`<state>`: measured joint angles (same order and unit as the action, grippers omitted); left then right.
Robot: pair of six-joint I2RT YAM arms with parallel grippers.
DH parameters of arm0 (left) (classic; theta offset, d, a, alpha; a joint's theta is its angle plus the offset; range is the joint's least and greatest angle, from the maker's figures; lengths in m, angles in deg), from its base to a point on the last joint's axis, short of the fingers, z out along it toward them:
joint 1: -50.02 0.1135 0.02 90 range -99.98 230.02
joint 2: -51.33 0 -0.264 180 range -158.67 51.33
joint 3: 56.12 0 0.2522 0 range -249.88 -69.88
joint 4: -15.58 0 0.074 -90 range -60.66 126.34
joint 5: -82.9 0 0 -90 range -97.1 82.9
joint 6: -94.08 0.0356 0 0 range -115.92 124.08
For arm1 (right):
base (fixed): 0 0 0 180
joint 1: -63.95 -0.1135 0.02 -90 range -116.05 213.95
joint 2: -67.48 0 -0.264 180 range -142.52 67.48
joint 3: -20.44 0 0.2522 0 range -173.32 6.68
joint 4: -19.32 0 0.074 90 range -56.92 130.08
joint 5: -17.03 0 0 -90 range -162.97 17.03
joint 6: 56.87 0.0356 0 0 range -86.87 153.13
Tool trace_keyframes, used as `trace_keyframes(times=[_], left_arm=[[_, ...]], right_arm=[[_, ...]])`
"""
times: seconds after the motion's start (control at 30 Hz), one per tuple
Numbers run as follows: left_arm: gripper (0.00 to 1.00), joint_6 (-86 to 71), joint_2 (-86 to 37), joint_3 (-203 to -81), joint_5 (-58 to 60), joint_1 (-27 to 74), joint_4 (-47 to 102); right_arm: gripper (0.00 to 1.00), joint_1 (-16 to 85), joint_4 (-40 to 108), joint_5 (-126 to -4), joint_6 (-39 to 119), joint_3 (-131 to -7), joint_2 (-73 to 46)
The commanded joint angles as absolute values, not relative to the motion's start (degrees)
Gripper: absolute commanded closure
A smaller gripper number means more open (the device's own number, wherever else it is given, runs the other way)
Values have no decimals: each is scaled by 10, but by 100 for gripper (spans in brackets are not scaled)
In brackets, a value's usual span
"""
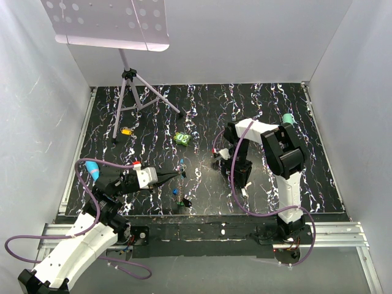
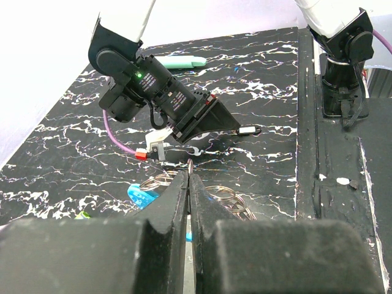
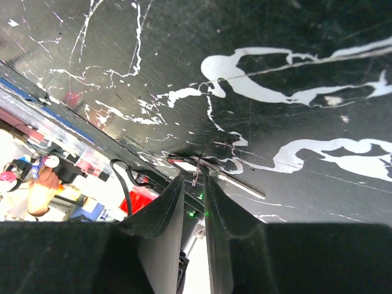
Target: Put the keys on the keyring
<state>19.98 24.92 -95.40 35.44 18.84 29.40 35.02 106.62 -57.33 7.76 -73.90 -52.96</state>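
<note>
My left gripper (image 1: pixel 181 174) (image 2: pixel 190 177) is shut on a thin metal ring of the keyring (image 2: pixel 191 164). More of its rings (image 2: pixel 228 197) and its bright blue clip (image 2: pixel 139 195) (image 1: pixel 182 163) lie just under the fingertips. A tiny blue-headed key (image 1: pixel 176 191) lies on the mat near the front edge. My right gripper (image 1: pixel 214 160) (image 2: pixel 252 130) (image 3: pixel 196 177) points mostly down at the mat. Its jaws stand slightly apart, with a thin wire loop (image 3: pixel 196 171) in the gap at the tips, touching neither pad.
A bright green lumpy object (image 1: pixel 181 138) and a small orange piece (image 1: pixel 126 130) lie further back. A teal marker (image 1: pixel 288 119) (image 2: pixel 184 61) rests at the far right. A tripod (image 1: pixel 138 92) stands at the back left. White walls enclose the marbled black mat (image 1: pixel 202 116).
</note>
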Motion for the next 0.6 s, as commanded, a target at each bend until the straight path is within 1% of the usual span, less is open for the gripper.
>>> trace_keyframes(times=[0.0, 0.57], left_arm=[[100, 205, 255, -977, 355, 191, 278], [100, 204, 257, -976, 355, 191, 279]], right_arm=[[72, 355, 1055, -557, 90, -728, -500], [72, 360, 1008, -550, 117, -690, -462]])
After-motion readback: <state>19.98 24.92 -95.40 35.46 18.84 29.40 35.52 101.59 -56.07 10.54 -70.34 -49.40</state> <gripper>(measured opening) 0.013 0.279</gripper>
